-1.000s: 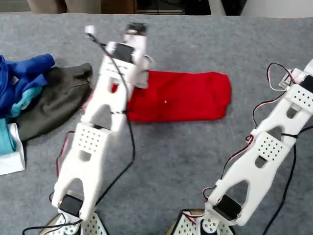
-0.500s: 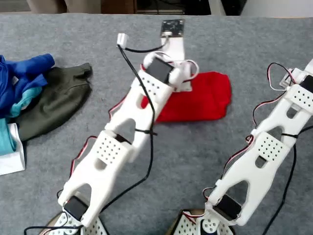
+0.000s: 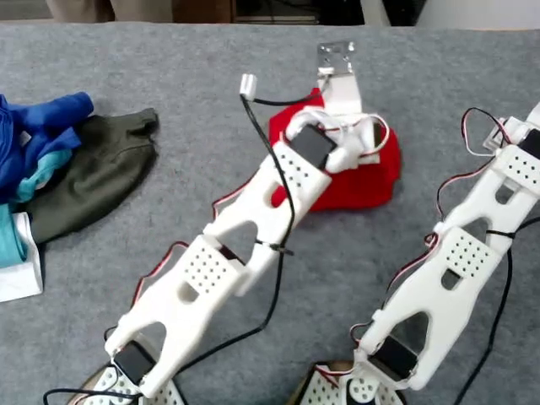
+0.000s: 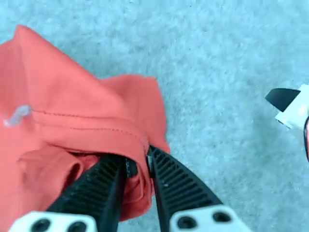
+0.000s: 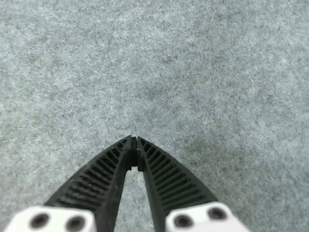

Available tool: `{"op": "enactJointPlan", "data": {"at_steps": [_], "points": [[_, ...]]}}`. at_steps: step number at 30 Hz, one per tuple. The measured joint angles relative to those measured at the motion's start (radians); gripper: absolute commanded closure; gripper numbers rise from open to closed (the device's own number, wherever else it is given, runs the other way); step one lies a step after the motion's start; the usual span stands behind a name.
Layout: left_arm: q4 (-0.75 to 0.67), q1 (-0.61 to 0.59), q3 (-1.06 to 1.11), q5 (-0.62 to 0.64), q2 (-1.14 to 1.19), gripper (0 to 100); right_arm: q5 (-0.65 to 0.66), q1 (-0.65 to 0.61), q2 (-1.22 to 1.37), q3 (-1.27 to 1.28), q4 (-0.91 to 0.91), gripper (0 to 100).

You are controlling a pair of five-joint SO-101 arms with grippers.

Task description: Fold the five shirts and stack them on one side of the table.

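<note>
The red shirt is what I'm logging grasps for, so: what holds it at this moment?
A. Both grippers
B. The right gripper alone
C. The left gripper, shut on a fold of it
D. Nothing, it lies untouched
C: in the left wrist view the left gripper is shut on a fold of the red shirt, while the right gripper is shut above the bare grey table.

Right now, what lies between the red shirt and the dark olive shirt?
Bare grey table cover, in the high view; the left arm crosses above it beside the red shirt.
</note>
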Motion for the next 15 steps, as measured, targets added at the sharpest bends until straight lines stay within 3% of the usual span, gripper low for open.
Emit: {"op": "enactJointPlan", "data": {"at_steps": [15], "points": [[-0.187, 0.038, 0.031, 0.002, 0.081, 98, 0.0, 0.0, 0.0, 0.0, 0.0, 99.3]]}}
